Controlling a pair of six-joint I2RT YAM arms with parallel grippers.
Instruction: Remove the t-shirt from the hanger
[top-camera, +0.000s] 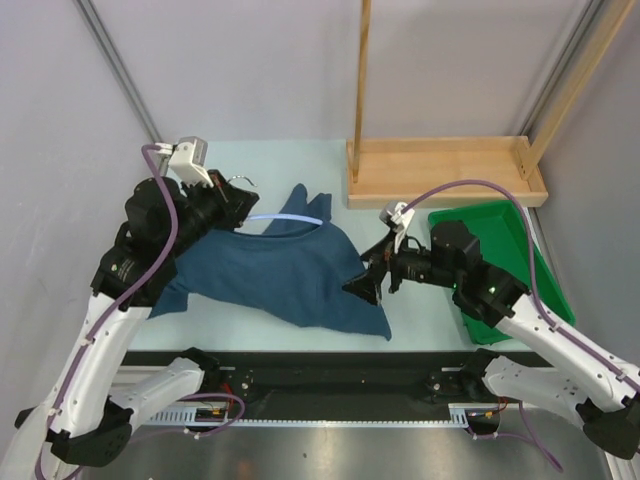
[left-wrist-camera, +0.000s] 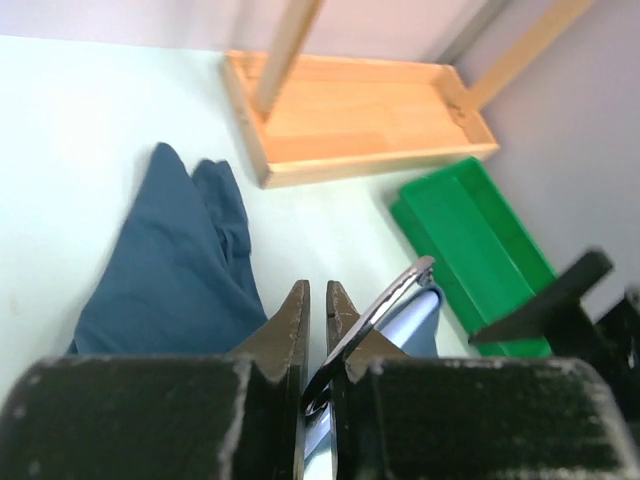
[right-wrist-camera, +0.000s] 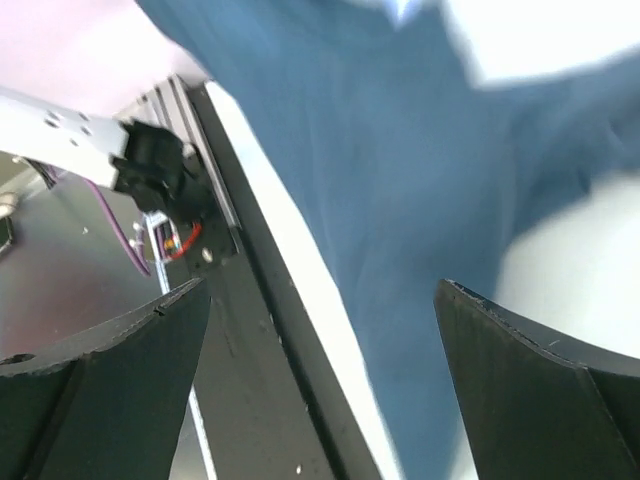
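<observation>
Left gripper (left-wrist-camera: 318, 292): pinching the hanger (left-wrist-camera: 422, 318) by its metal hook (left-wrist-camera: 392, 298). Right gripper (right-wrist-camera: 322, 290): spreading wide, empty, hovering at 3 o'clock of the t-shirt (top-camera: 280, 275).

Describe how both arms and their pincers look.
The left arm and right arm have white lower links, black upper joints and purple cables. The left pincer and right pincer each have two black tapered fingers.
</observation>
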